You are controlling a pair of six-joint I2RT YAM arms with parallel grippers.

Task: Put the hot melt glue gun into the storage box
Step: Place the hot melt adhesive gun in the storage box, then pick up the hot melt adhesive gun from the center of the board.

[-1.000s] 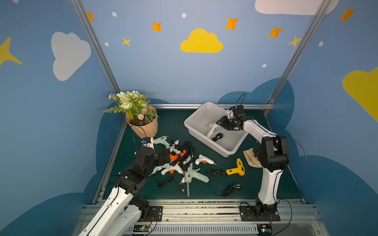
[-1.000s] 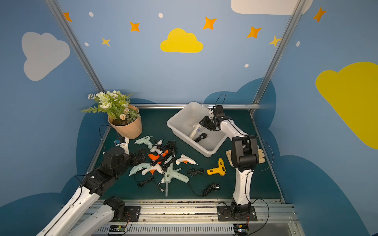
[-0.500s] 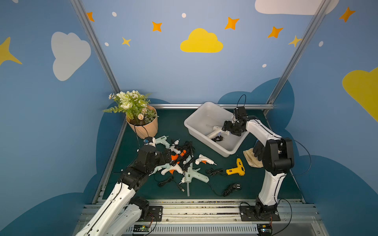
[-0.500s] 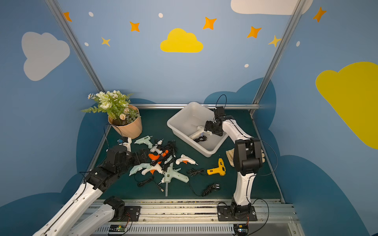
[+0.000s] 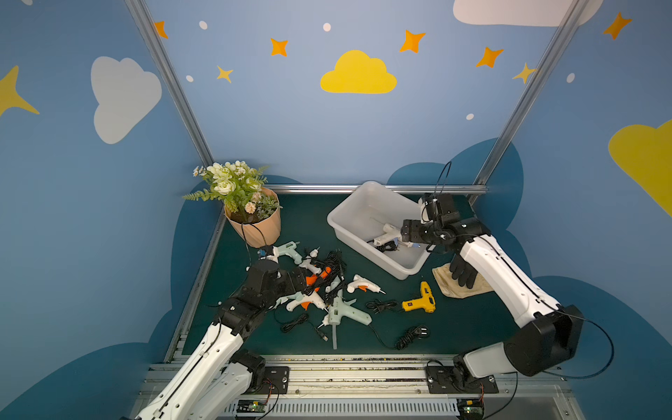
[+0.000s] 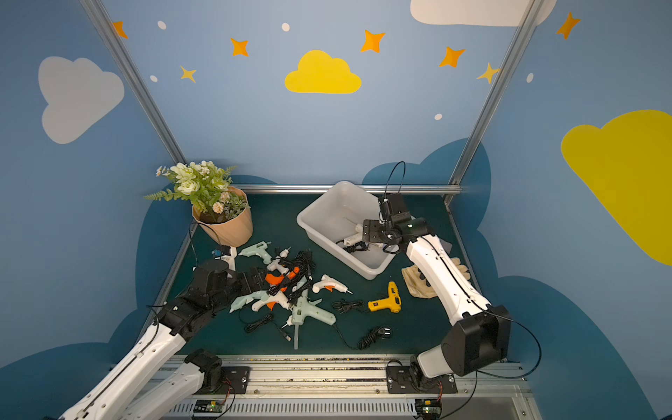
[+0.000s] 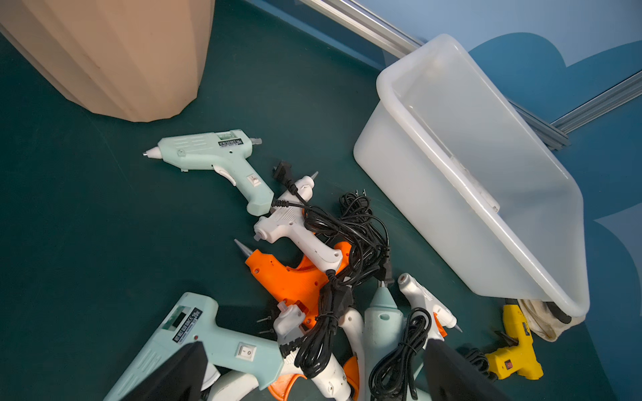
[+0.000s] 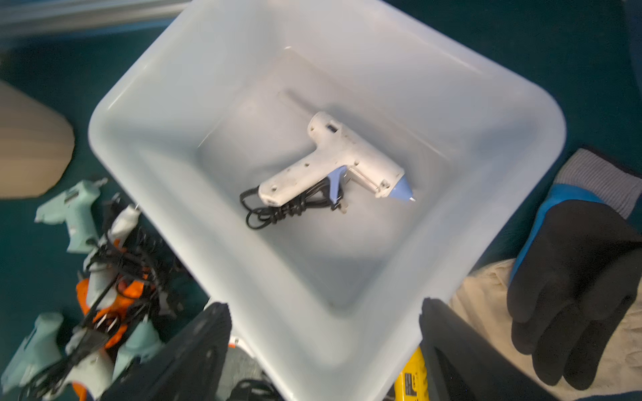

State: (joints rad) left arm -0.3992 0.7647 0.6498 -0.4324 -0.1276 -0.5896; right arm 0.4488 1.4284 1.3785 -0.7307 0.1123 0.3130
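Dropped from my right gripper point(image 8: 323, 302), whose jaws now stand released, the white glue gun point(image 8: 347, 156) lies flat mid-floor in the storage box point(image 8: 153, 139), barrel and blue nozzle aimed at the wall nearest that gripper. My left gripper point(image 7: 314, 343) gapes empty over the pile point(image 7: 295, 277); a mint gun point(image 7: 208, 152) reads "20W".

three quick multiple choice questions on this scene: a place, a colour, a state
1. The white glue gun lies: A inside the storage box; B outside it; C on its rim.
2. The lone glue gun beside the black glove is: A red; B yellow; C purple.
3. The right gripper is: A open, empty; B shut on the white glue gun; C shut on the box rim.
Answers: 1 A, it rests on the box floor; 2 B, its body is plainly yellow; 3 A, its fingers stand apart above the box.
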